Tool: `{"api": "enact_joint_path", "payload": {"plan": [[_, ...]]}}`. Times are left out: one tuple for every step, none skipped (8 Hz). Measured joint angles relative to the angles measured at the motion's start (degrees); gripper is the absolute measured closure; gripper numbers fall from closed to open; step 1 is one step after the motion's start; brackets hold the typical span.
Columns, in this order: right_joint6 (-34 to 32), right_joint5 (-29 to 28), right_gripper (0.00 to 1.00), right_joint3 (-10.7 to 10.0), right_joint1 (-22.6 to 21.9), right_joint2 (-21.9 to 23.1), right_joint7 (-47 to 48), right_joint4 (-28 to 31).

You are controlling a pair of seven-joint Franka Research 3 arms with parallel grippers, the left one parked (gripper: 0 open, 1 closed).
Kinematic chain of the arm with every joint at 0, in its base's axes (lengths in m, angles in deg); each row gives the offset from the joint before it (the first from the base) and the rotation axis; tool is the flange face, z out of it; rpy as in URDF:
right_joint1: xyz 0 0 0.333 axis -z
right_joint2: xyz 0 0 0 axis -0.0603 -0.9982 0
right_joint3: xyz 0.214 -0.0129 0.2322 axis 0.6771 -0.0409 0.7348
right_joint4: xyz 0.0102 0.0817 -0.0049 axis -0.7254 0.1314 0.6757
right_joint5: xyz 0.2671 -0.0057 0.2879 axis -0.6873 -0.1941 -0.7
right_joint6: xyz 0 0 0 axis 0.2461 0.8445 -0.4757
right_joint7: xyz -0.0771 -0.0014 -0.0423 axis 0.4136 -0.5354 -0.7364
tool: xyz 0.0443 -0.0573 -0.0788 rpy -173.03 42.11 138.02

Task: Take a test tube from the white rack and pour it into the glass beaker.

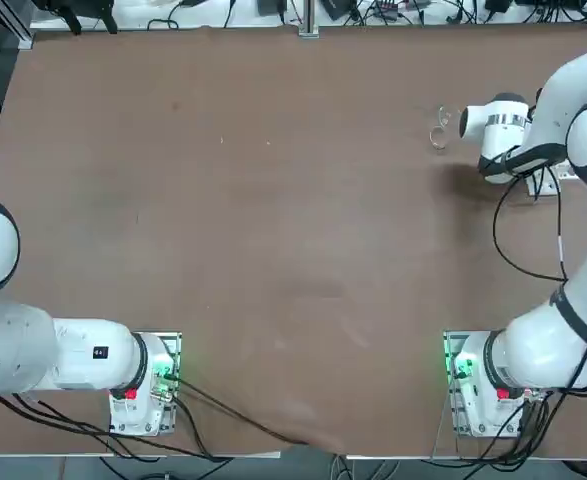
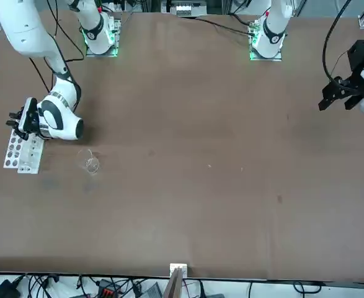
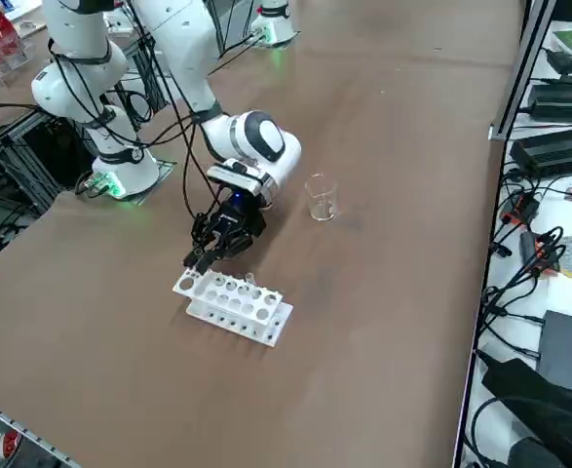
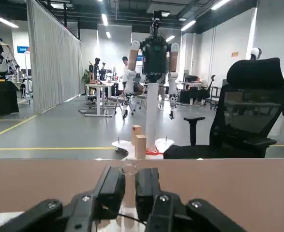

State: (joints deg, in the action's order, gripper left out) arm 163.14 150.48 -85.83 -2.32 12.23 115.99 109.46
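While the hand (image 4: 126, 193) clamps the upright test tube (image 4: 128, 170), the white rack (image 3: 233, 306) lies beneath

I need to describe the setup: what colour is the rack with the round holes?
White; the rack shows best in the right side view.

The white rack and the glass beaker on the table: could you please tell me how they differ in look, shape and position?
The white rack is opaque, while the glass beaker is clear and nearly see-through. The rack is long and rectangular with rows of round holes on top; the beaker is a small round cup, narrower than the rack. The right gripper hangs at one end of the rack, whereas the beaker stands apart from it. Both rest on the brown table.
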Motion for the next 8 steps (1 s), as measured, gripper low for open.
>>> {"api": "enact_joint_path", "payload": {"plan": [[0.52, 0.0, 0.79, 0.0, 0.0, -0.27, 0.01, -0.19], [0.73, 0.0, 0.79, 0.0, 0.0, -0.55, 0.04, -0.39], [0.79, 0.0, 0.79, 0.0, 0.0, -0.78, 0.04, -0.67], [0.84, 0.0, 0.77, 0.0, 0.0, -0.95, 0.04, -0.83], [1.0, 0.0, 0.76, 0.0, 0.0, -1.27, 0.04, -0.99], [1.11, 0.0, 0.63, 0.0, 0.0, -1.64, 0.05, -1.08], [1.13, 0.0, 0.55, 0.0, 0.0, -1.91, 0.05, -1.1], [1.13, 0.0, 0.5, 0.0, 0.0, -2.1, 0.08, -1.12]]}}
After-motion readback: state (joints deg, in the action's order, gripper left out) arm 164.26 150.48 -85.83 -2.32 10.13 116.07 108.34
